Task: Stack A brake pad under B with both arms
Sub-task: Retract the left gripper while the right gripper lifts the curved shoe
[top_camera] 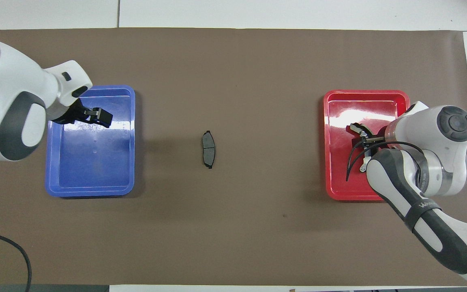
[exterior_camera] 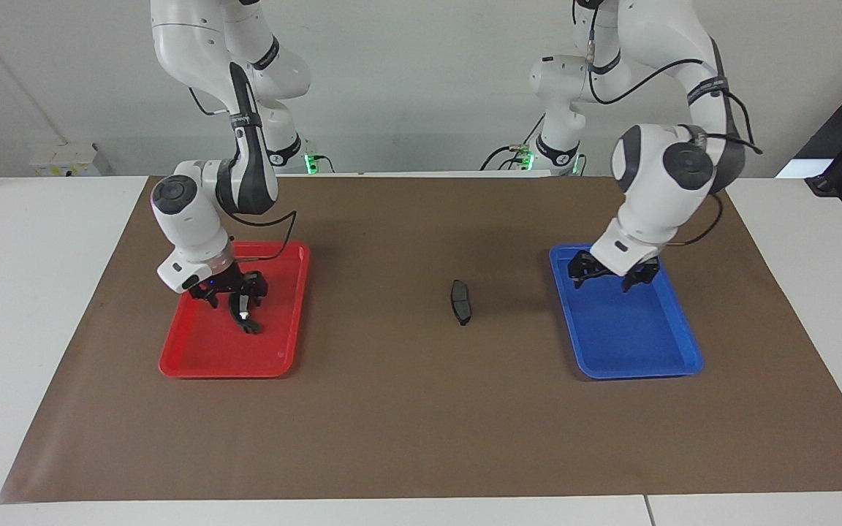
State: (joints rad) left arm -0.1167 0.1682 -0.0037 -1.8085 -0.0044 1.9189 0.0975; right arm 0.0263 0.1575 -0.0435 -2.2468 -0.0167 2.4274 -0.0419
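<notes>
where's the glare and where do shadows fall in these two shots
Overhead view: white glare streaks the glossy red plastic tray floor near the right pincer, fainter sheen in the blue plastic tray. Facing view: soft shadows lie on the brown paper mat beside both trays; the short dark-grey brake pad casts almost none.

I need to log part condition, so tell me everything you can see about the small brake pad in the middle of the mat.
The pad is short, matte dark grey and slightly curved, with a thin groove across its middle. It lies flat on the brown mat, between the blue tray and the red tray. Nothing else touches it.
</notes>
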